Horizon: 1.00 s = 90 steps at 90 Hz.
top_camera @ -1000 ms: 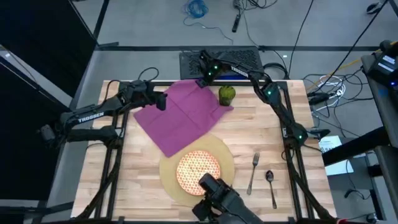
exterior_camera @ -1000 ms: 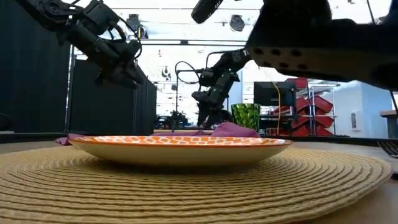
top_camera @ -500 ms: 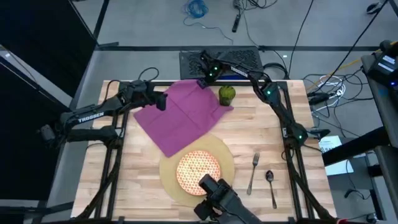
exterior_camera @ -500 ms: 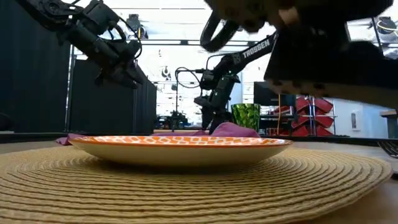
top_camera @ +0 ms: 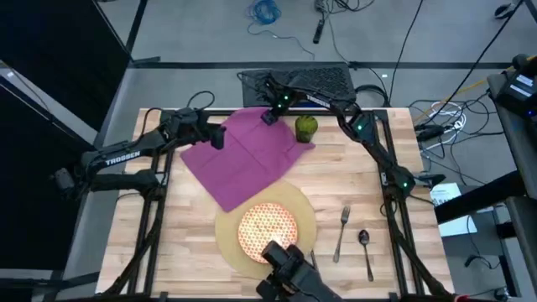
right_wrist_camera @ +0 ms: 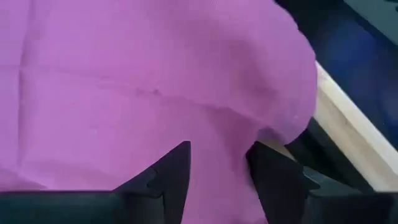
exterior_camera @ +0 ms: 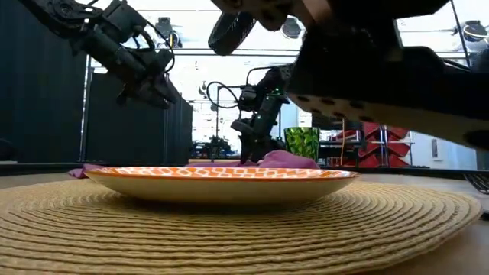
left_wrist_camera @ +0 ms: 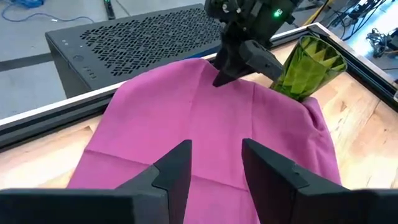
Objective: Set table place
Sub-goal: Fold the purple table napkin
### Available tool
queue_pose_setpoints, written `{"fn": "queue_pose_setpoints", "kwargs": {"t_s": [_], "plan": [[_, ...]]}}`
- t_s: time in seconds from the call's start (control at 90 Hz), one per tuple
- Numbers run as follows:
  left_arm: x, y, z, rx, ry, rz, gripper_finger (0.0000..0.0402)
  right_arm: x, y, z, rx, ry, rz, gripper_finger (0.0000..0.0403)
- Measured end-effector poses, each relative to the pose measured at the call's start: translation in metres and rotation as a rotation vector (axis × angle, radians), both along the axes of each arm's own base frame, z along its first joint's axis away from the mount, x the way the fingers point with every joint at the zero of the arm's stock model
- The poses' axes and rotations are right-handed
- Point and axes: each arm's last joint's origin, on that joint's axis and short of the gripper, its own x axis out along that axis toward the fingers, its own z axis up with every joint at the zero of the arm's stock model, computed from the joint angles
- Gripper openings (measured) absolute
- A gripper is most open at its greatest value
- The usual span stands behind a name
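Right gripper [top_camera: 268, 117] at top centre, fingers apart over purple napkin [top_camera: 247, 153] corner, green glass [top_camera: 305, 127] beside it, left gripper [top_camera: 218, 136] fingers apart at napkin's left, plate [top_camera: 268, 229] on mat [top_camera: 304, 210] at bottom

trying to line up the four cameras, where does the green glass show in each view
High view: the green glass stands at the table's far edge, on the purple napkin's right corner, beside the right gripper.
Low view: the glass shows beyond the plate, right of centre.
Left wrist view: the glass is at upper right.
Right wrist view: not in it.
Shared landmark: the purple napkin.
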Motion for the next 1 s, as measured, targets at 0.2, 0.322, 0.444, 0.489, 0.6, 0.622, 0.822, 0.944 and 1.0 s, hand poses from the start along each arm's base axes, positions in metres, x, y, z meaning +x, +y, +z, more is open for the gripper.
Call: {"fn": "queue_pose_setpoints", "kwargs": {"t_s": [0.2,0.322,0.444,0.489,0.6,0.622,0.822,0.944,1.0], "plan": [[0.000,0.000,-0.001,-0.009,0.007,-0.003,0.0127,-0.001,-0.003,0.000,-0.051,0.012,0.039,0.0010],[-0.001,-0.001,-0.002,-0.016,0.014,-0.005,0.0127,-0.001,-0.003,0.000,-0.048,0.004,0.045,0.0001],[-0.001,-0.001,-0.002,-0.015,0.013,-0.005,0.0127,-0.002,-0.002,0.003,-0.033,-0.012,0.060,0.0000],[-0.001,-0.001,-0.002,-0.014,0.012,-0.005,0.0127,-0.001,-0.001,0.008,-0.027,-0.030,0.068,0.0000],[-0.001,-0.001,-0.001,-0.014,0.012,-0.005,0.0127,0.001,0.007,0.025,-0.018,-0.082,0.096,0.0000],[-0.001,-0.001,-0.001,-0.014,0.012,-0.006,0.0127,0.002,0.009,0.029,-0.021,-0.087,0.102,0.0000],[0.000,0.000,-0.001,-0.003,0.009,-0.009,0.0127,0.011,0.045,0.074,-0.043,-0.133,0.200,0.0000],[0.000,-0.001,-0.001,-0.005,0.014,-0.010,0.0127,0.006,0.076,0.102,-0.031,-0.096,0.285,0.0000],[-0.001,-0.001,-0.002,-0.016,0.016,-0.006,0.0127,0.004,0.089,0.110,-0.013,-0.065,0.315,0.0000]]}}
